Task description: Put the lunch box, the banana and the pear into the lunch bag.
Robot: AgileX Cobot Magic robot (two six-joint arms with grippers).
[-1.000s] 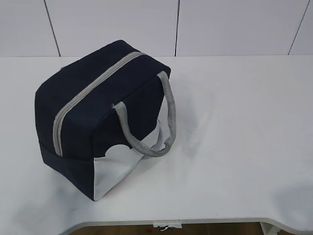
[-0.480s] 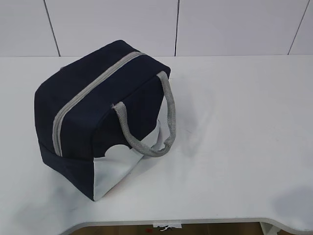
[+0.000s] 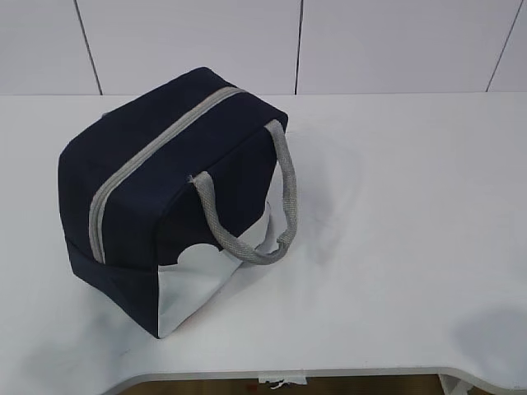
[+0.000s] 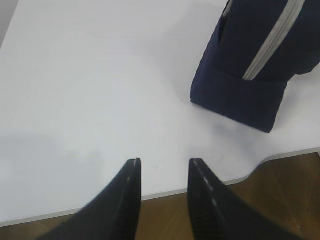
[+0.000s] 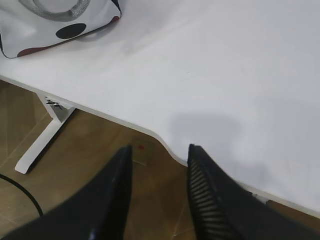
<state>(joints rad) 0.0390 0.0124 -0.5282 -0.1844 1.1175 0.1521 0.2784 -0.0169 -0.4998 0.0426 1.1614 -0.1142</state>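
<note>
No text seems readable on anything here.

Light was bright, even and diffuse, washing the white table (image 3: pixel 412 206) nearly featureless. The lunch bag (image 3: pixel 165 189) threw only a soft, pale shadow to its right. Both wrist views were softer: the dark fingers (image 4: pixel 125 200) up close sat blurred, and a faint grey shadow smudged the tabletop in the right wrist view.

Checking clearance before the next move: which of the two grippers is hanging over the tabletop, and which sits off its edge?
The left gripper hangs with its fingertips over the white table, near the front edge. The right gripper sits off the edge, over the wooden floor.
</note>
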